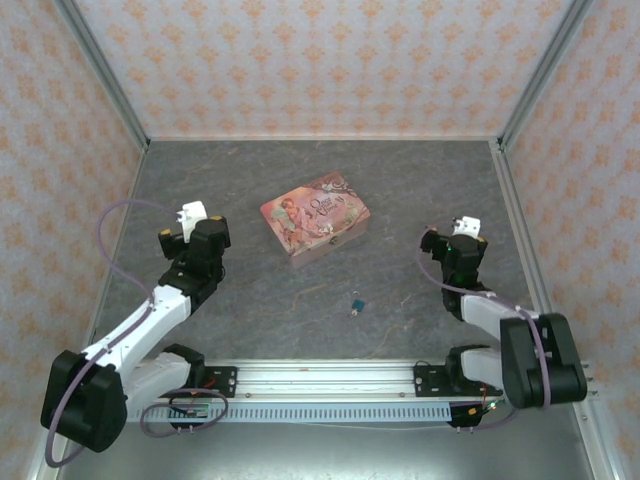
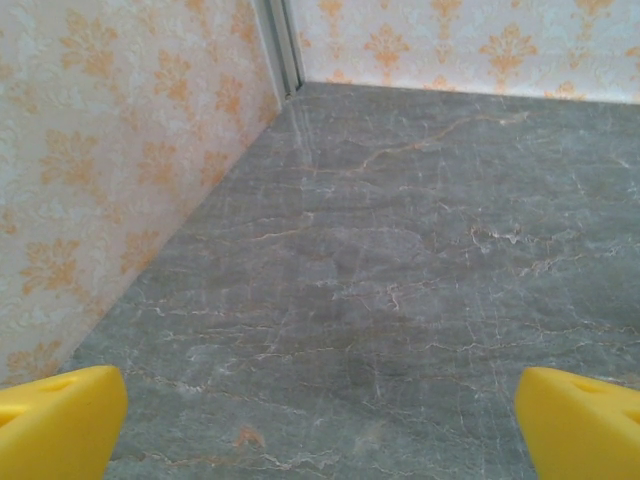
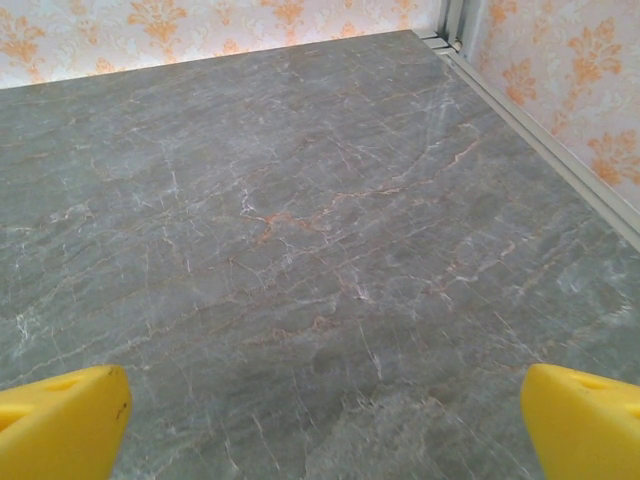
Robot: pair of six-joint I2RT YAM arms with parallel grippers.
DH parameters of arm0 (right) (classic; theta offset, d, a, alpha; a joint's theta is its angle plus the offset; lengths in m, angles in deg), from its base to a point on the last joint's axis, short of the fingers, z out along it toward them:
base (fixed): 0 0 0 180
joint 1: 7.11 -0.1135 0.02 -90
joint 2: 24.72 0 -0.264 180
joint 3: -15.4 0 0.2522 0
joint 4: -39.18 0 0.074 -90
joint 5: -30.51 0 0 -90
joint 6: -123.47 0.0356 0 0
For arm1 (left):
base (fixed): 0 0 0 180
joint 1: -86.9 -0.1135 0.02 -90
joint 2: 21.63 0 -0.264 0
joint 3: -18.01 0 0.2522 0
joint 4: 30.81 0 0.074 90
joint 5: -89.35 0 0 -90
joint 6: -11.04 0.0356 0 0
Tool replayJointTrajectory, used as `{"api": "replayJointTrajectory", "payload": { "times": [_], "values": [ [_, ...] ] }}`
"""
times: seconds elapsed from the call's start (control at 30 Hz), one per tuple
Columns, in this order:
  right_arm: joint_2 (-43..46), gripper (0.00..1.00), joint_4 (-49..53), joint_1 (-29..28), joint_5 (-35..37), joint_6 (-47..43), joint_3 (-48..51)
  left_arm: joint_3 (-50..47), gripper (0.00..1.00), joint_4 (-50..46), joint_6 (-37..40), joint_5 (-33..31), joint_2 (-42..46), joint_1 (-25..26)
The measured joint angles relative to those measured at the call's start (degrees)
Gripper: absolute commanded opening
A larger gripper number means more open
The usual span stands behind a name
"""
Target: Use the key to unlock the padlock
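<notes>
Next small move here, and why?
Probably bring the right gripper back and inward toward the padlock. Its fingers stand open and empty over bare table, and the padlock lies loose, nearer to it than to the left gripper.

I get bright, even light and barely any shadows. Both wrist views run soft; the yellow fingertips (image 2: 55, 420) at the bottom corners blur, and the table (image 2: 300, 130) carries a pale sheen.
</notes>
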Motion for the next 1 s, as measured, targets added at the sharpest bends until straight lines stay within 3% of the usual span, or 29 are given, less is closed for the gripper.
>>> {"api": "replayJointTrajectory", "payload": {
  "times": [0.33, 0.67, 1.0],
  "values": [
    [-14.53, 0.99, -12.28, 0.98, -4.94, -2.12, -0.7, -1.07, 1.0, 7.04, 1.86, 1.99, -6.1, -2.4],
    [-15.32, 0.99, -8.2, 4.96, -7.23, 0.11, -7.89, -3.82, 1.0, 14.6, 2.36, 6.21, -13.03, -6.51],
    [-15.32, 0.99, -6.78, 4.92, -7.72, 0.52, -7.87, -4.85, 1.0, 27.5, 7.26, 18.12, -19.21, -9.77]
  ]
}}
